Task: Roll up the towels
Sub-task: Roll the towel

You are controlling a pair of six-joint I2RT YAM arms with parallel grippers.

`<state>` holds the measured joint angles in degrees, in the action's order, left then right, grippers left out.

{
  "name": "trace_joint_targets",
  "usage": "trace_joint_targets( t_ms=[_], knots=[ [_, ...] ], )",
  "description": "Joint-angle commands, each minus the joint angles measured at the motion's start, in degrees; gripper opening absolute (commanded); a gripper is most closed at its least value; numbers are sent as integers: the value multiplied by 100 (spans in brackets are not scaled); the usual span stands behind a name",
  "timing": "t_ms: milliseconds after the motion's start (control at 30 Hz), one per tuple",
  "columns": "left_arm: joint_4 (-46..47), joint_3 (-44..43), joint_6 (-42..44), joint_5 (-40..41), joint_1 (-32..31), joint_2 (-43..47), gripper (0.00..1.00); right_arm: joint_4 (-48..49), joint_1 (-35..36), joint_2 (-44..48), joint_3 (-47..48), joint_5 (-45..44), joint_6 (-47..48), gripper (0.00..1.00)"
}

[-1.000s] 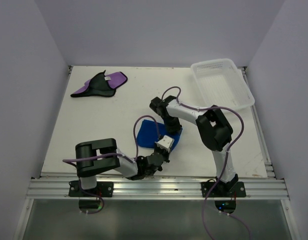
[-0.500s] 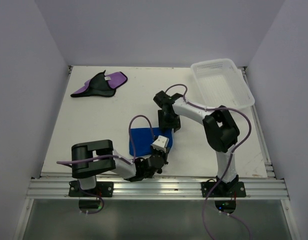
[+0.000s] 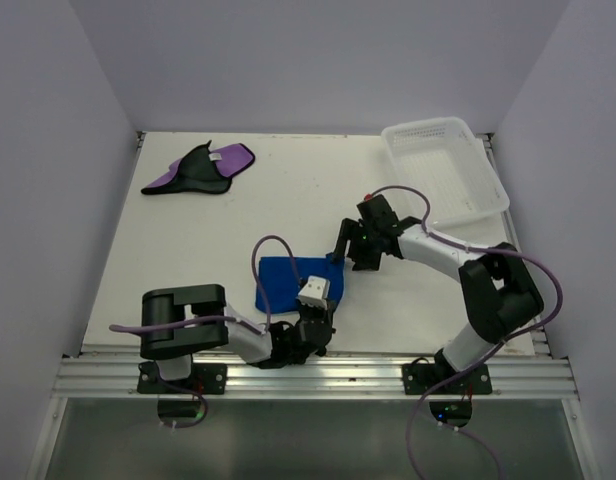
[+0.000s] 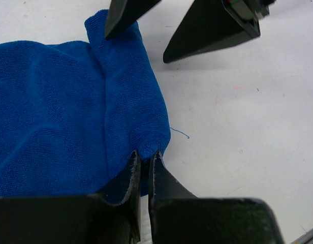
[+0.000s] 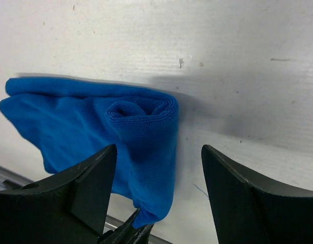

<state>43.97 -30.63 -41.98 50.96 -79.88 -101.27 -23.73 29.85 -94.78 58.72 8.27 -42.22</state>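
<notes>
The blue towel (image 3: 283,285) lies bunched near the table's front middle, its right edge curled into a loose roll (image 5: 141,114). My left gripper (image 4: 145,155) is shut on that edge's near corner; from above it sits at the towel's right side (image 3: 321,283). My right gripper (image 5: 159,148) stands open over the roll's far end, holding nothing; seen from above it hovers just right of the towel's far corner (image 3: 340,258). In the left wrist view its two fingers (image 4: 210,28) straddle that far corner. The purple towel (image 3: 200,168), black side partly up with a white tag, lies crumpled at the far left.
A white mesh basket (image 3: 398,170) sits at the far right corner of the table. Purple cables loop off both arms above the towel. A metal rail (image 3: 308,375) runs along the near edge.
My right gripper has opened, let go of the blue towel and turned almost in place. The towel has shifted left with its right edge curled over. My left gripper stays shut on it.
</notes>
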Motion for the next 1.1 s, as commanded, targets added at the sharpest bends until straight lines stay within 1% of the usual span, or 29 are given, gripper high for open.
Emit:
trace_joint_targets(
  t_ms=[0, 67, 133, 200, 367, 500, 567, 733, 800, 833, 900, 933, 1000, 1033, 1067],
  knots=[
    [-441, 40, -486, 388, -98, 117, 0, 1376, -128, 513, -684, 727, -506, 70],
    [-529, 31, -557, 450, -142, 134, 0, 2070, -207, 636, -1141, 965, -805, 67],
    [-625, 14, -645, 494, -195, 143, 0, 2135, -207, 593, -1213, 992, -806, 64],
    [-670, -4, -680, 511, -230, 152, 0, 2144, -207, 496, -1231, 1036, -771, 64],
    [-775, -48, -707, 599, -283, 161, 0, 2662, -216, 478, -1442, 1150, -858, 63],
    [-828, -74, -733, 643, -300, 178, 0, 2531, -207, 347, -1355, 1177, -867, 60],
    [-837, -74, -733, 670, -318, 187, 0, 2426, -207, 250, -1328, 1142, -823, 57],
    [-881, -57, -751, 722, -353, 283, 0, 2390, -94, 4, -1302, 1019, -692, 55],
    [-881, -39, -759, 740, -362, 310, 0, 2136, 3, -110, -1240, 931, -630, 54],
    [-881, -31, -759, 749, -371, 319, 0, 2109, 73, -137, -1214, 852, -612, 47],
    [-881, -31, -786, 749, -388, 336, 0, 2074, 83, -111, -1205, 773, -612, 37],
    [-942, -22, -821, 749, -397, 363, 0, 1961, 83, -76, -1187, 694, -604, 25],
    [-1047, -4, -1022, 749, -415, 398, 0, 1759, 92, 82, -1117, 457, -525, 13],
    [-1117, 13, -1110, 723, -415, 441, 0, 1488, 109, 144, -1004, 360, -481, 2],
    [-1170, 40, -1207, 705, -415, 477, 0, 1285, 135, 188, -916, 46, -428, 0]
  ],
)
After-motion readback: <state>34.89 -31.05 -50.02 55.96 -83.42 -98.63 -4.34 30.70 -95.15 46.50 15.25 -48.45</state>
